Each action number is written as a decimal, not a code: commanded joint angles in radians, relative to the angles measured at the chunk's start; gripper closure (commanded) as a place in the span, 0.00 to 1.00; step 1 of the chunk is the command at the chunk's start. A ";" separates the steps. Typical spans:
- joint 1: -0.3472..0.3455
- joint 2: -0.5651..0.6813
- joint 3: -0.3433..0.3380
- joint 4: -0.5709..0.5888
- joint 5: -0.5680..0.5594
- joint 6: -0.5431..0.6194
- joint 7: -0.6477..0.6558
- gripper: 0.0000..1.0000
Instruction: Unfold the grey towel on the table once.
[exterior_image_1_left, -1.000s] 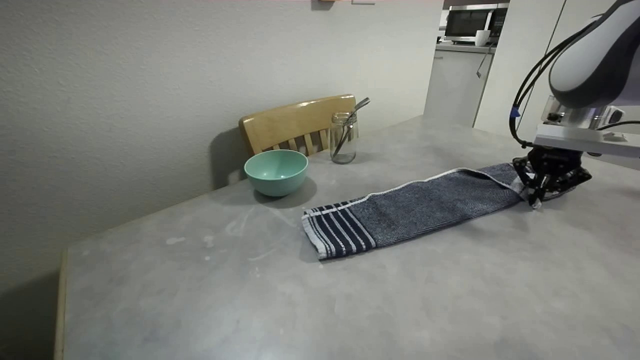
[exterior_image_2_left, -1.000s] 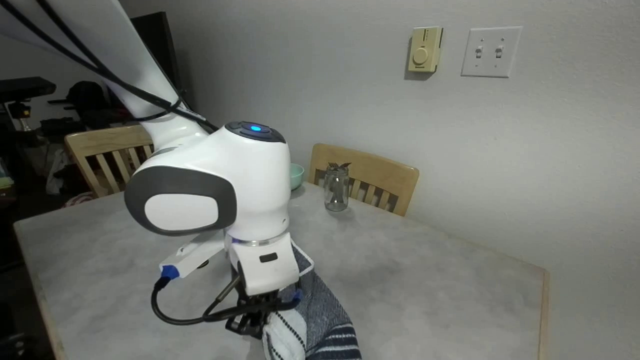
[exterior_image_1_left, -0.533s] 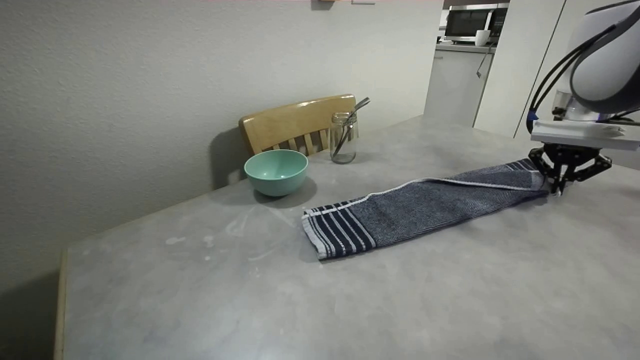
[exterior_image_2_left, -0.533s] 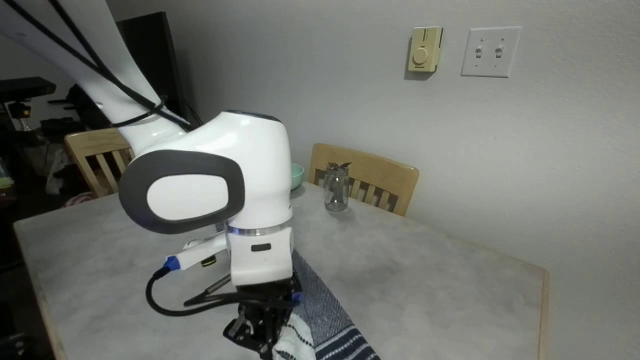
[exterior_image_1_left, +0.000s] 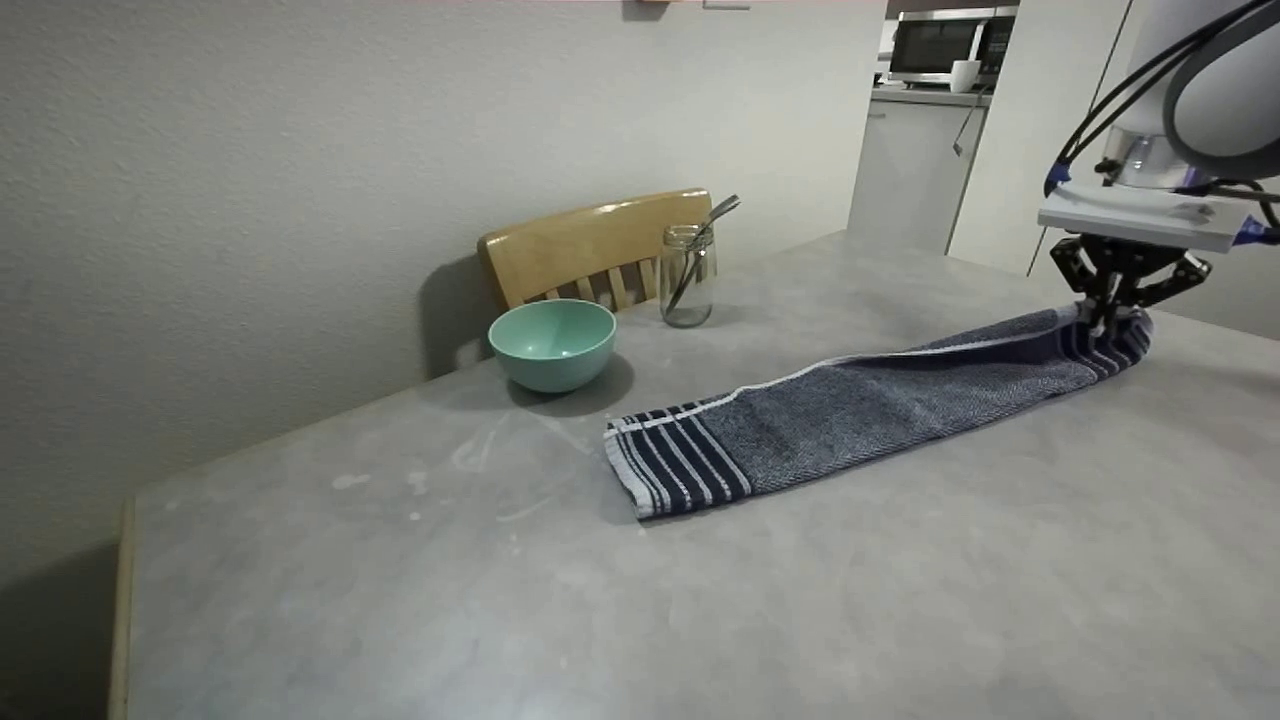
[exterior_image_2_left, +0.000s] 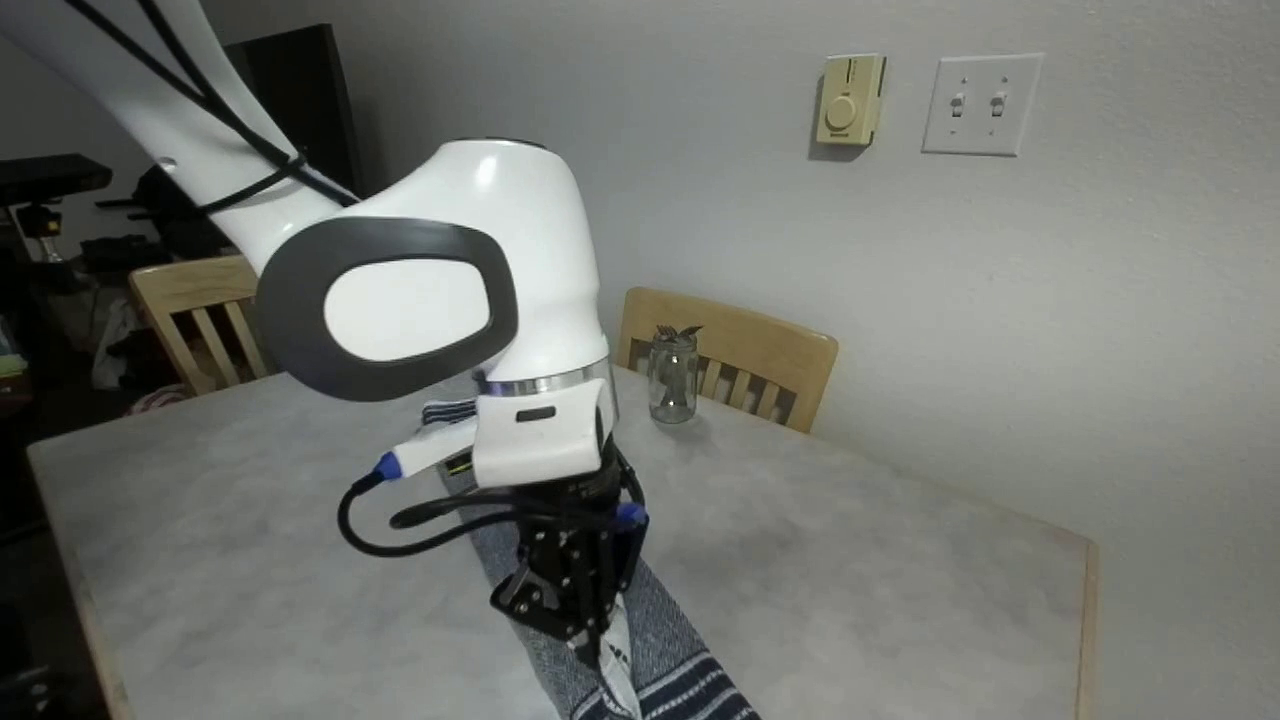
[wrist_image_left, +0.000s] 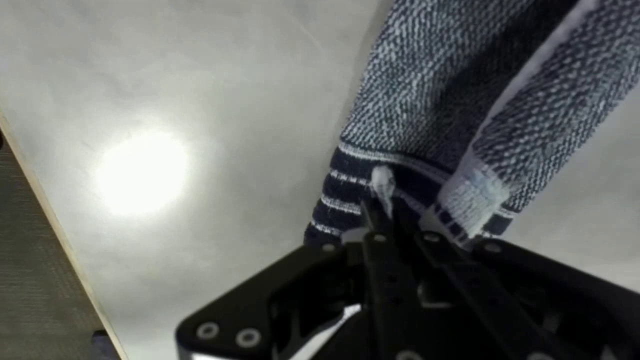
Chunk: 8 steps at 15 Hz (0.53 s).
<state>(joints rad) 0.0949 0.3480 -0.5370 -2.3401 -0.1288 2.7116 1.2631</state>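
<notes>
Wrist view: the towel (wrist_image_left: 425, 115) is gripped by the end effector (wrist_image_left: 392, 212). Stripes (wrist_image_left: 345, 192) beneath have just been uncovered; unfolding is judged underway.

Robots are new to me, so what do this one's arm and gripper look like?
The arm is rounded and white, with a dark grey band around a white oval panel, black cables and a blue connector. The gripper is black and angular, with round bolts.

Home-like dining corner, microwave (exterior_image_1_left: 932, 46) on a counter (exterior_image_1_left: 925, 97), wooden chairs (exterior_image_2_left: 735, 322) at the table (exterior_image_1_left: 400, 600), wall thermostat (exterior_image_2_left: 848, 100)
</notes>
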 joint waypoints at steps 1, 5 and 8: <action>-0.015 0.044 -0.011 0.054 -0.065 0.032 0.109 0.99; 0.029 0.118 -0.098 0.125 -0.185 0.064 0.311 0.99; 0.031 0.162 -0.132 0.169 -0.221 0.073 0.373 0.99</action>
<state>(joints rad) 0.1135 0.4485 -0.6298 -2.2224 -0.3138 2.7595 1.5767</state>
